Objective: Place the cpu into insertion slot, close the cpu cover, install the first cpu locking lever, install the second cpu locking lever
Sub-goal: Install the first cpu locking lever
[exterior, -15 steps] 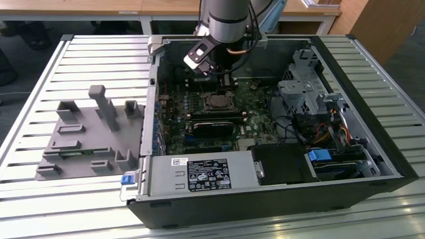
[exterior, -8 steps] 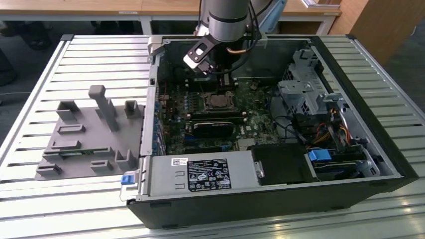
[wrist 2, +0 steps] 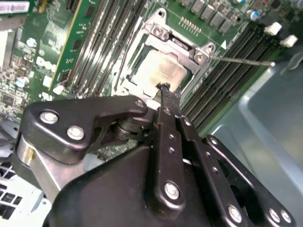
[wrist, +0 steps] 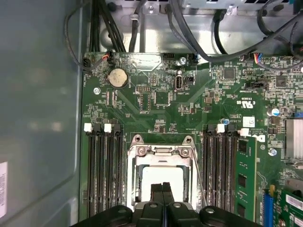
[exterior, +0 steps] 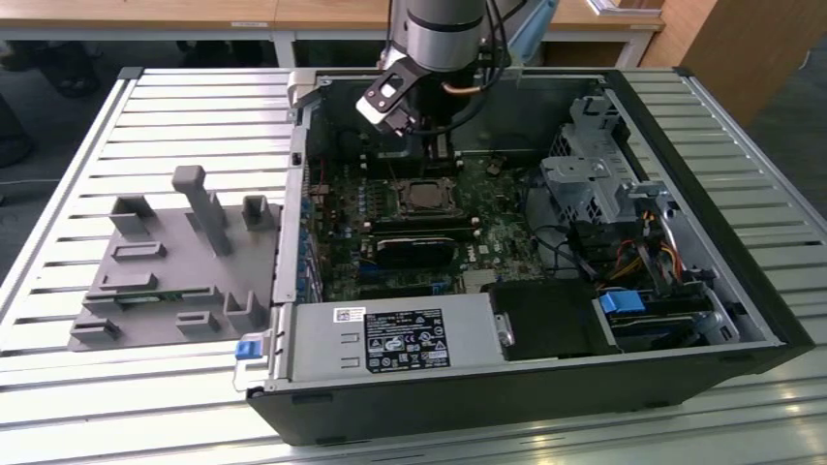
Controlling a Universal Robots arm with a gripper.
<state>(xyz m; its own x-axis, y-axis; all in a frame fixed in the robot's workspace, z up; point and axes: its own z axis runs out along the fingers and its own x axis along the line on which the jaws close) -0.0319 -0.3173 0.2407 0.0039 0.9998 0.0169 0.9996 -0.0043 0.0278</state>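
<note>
Holding down the cover [wrist: 161, 152] over the chip [wrist: 163, 174], as far as can be judged from the pose: gripper [wrist: 162, 190] low over the socket [exterior: 399, 192], fingers [wrist: 156, 193] pressed together and pinching nothing, tips at the edge of the cover's open window, touching or just above, hard to tell. Locating the chip: flat inside the socket, under the frame, at about twelve o'clock on the green board [exterior: 343, 232] in the exterior view, inside the open computer case [exterior: 723, 291].

To do this step well, push straight down and softly, with the load on the metal frame and not on the chip face. Avoid any sliding toward the memory slots [wrist: 102, 170] at both sides. Mind also the thin lever [wrist 2: 241, 60], standing free beside the socket and seemingly not yet hooked down.

Cover: thin stamped sheet metal, bright silver, square, probably stiff but a little springy. Chip face: dull silver-tan, smooth, flat. Lever: slim round wire, likely easy to bend. Fingers: black, narrow, hard-looking, fixed with small screws. Board: green, glossy, crowded with tiny parts. Slots: long, black, narrow, with white clips at the ends.
</note>
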